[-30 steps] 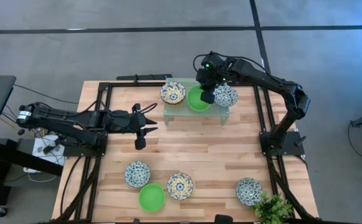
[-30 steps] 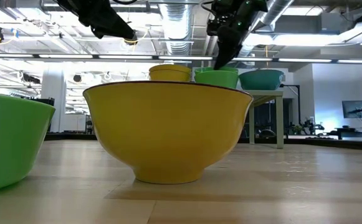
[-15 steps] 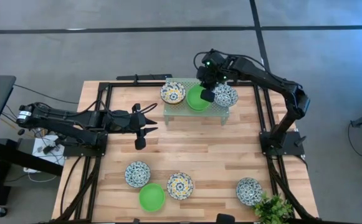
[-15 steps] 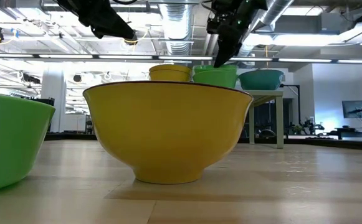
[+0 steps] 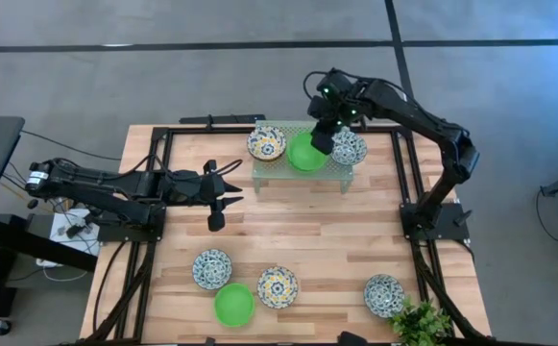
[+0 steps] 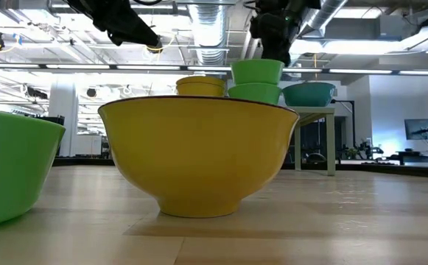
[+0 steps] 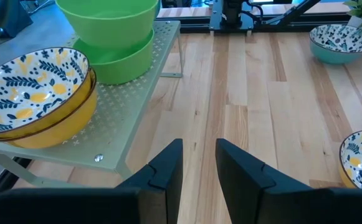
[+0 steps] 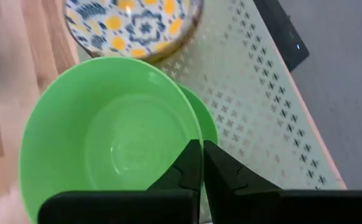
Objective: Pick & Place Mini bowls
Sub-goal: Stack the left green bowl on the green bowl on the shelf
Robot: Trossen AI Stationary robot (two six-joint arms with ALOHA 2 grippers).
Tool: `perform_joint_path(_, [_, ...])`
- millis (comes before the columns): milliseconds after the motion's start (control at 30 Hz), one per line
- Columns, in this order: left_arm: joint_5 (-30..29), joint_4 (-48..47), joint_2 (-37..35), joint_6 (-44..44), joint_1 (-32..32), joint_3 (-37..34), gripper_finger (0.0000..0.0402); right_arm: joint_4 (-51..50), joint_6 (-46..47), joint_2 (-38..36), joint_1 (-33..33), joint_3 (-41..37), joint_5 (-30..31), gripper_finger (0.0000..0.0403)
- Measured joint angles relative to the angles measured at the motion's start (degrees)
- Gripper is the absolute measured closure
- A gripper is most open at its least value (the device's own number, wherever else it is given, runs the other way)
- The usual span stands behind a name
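A pale green perforated rack [image 5: 298,175] stands at the table's far side. On it are two nested yellow patterned bowls [image 5: 266,143], a blue patterned bowl [image 5: 351,150] and a plain green bowl [image 6: 254,93]. A second green bowl [image 6: 257,71] hangs just above that one, with my right gripper [image 8: 200,144] shut on it. My left gripper [image 7: 199,158] waits open over the table's left middle, its fingers pointing toward the rack, with nothing between them. My right gripper pinches the upper green bowl's rim [image 8: 192,138] between its two fingers, one finger [image 8: 187,165] inside the bowl and one outside. The fingers come slanting down from above. The bowl is roughly upright, lifted clear of the green bowl [image 8: 207,123] below it.
Near the table's front edge stand two patterned bowls [image 5: 211,268] [image 5: 277,285] and a green bowl [image 5: 232,305]. Another patterned bowl [image 5: 383,294] sits at the front right beside a leafy plant [image 5: 421,322]. Bare wood lies between the rack and these bowls.
My right gripper has gone up and rolled a little, taking the upper green bowl with it. That bowl sat nested in the lower green bowl and now hangs clear above it. The lower bowl has stayed on the rack.
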Motion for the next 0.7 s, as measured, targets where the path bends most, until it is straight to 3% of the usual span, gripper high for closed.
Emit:
perform_joint_path(433, [0.0, 0.0, 0.0, 0.0, 0.0, 0.0, 0.0305, 0.7, -0.6, 2.8, 0.5, 0.0, 1.5, 0.0400])
perform_joint_path(700, [0.0, 0.0, 0.0, 0.0, 0.0, 0.0, 0.0305, 0.4, -0.6, 2.8, 0.3, 0.0, 1.6, 0.0361])
